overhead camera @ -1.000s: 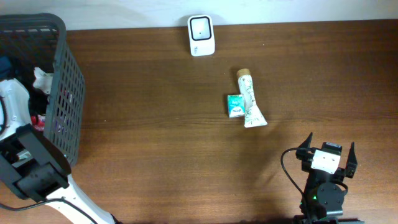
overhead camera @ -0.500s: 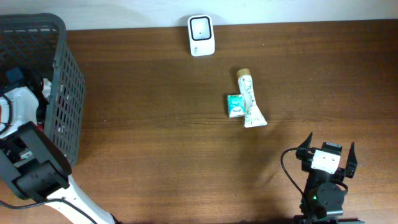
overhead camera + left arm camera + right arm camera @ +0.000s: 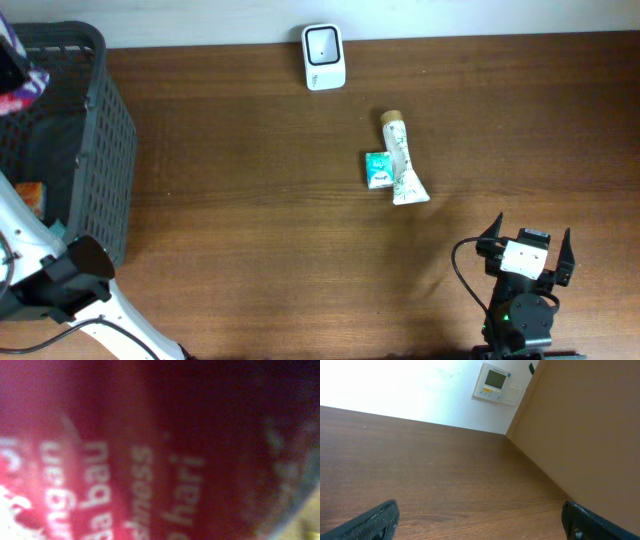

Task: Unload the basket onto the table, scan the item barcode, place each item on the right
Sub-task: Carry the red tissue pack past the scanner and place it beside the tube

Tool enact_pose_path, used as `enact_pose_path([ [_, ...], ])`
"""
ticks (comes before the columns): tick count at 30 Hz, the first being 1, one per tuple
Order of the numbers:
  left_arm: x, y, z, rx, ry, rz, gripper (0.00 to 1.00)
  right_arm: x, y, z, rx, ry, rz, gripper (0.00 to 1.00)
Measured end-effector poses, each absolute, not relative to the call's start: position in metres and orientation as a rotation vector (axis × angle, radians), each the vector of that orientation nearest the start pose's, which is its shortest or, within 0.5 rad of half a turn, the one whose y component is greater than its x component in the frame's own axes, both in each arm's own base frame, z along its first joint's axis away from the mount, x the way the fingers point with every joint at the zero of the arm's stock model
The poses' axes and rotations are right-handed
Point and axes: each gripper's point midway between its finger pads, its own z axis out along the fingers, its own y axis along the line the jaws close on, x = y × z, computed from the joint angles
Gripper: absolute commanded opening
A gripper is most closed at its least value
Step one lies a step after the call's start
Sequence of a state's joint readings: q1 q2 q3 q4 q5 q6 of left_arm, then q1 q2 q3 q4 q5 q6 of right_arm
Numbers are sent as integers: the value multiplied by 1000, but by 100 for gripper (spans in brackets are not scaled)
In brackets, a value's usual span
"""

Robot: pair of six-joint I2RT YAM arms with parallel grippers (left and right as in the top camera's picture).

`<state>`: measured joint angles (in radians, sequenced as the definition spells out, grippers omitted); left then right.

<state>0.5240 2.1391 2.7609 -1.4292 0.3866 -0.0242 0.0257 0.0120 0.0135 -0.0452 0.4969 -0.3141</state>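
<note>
Grey basket (image 3: 100, 150) at left end of table (image 3: 250, 230); orange item (image 3: 30, 197) inside, rest unclear. Left gripper clenched on red packet (image 3: 18, 72), raised over basket's far rim; packet print fills left wrist view, fingers hidden. Right gripper (image 3: 528, 238) spread wide, empty. Scanner (image 3: 324, 57) at far edge; tube (image 3: 402, 160) touching teal box (image 3: 378, 169) mid-table.
</note>
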Motion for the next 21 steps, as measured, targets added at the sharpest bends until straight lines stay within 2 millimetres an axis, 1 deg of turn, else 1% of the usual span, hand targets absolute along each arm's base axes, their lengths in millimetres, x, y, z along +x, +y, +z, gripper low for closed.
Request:
enact_pose_path([
  [1,456,177,370,-440,2232,-283,0,228,-76,167,112,1641,-622,99],
  [2,457,162,385,-425,2184,-399,0,228,-76,167,112,1641,-621,99],
  [3,457,150,395,-416,2155,-483,0,228,-76,167,112,1641,-622,99],
  [4,457,143,399,-415,2140,-548,0,228,-76,167,112,1641,-622,99],
  [5,456,125,405,-403,2123,-681,0,228,-76,167,112,1641,-622,99],
  [8,455,91,409,-364,2135,-834,0,228,-76,167,112,1641,-622,99],
  [10,456,42,406,-276,2185,-931,0,228,-76,167,112,1641,-622,99],
  [11,458,21,406,-226,2200,-959,0,228,-76,167,112,1641,-621,99],
  [13,458,-15,405,-143,2227,-991,0,228,-76,167,112,1641,-622,99],
  [14,459,-37,402,-97,2252,-986,0,228,-76,167,111,1641,-622,99],
  [15,459,-52,399,-68,2273,-970,0,228,-76,167,112,1641,-621,99],
  [16,457,-81,392,-13,2314,-934,0,228,-76,167,112,1641,-621,99],
  [17,454,-100,387,26,2341,-905,0,228,-76,167,113,1641,-621,99],
  [18,453,-109,383,39,2363,-872,15,228,-76,167,112,1641,-622,99],
  [19,448,-123,375,60,2406,-809,5,228,-76,167,111,1641,-622,99],
  [20,444,-134,369,83,2436,-766,0,228,-76,167,112,1641,-622,99],
  [21,439,-145,365,101,2458,-736,0,228,-76,167,112,1641,-621,99],
])
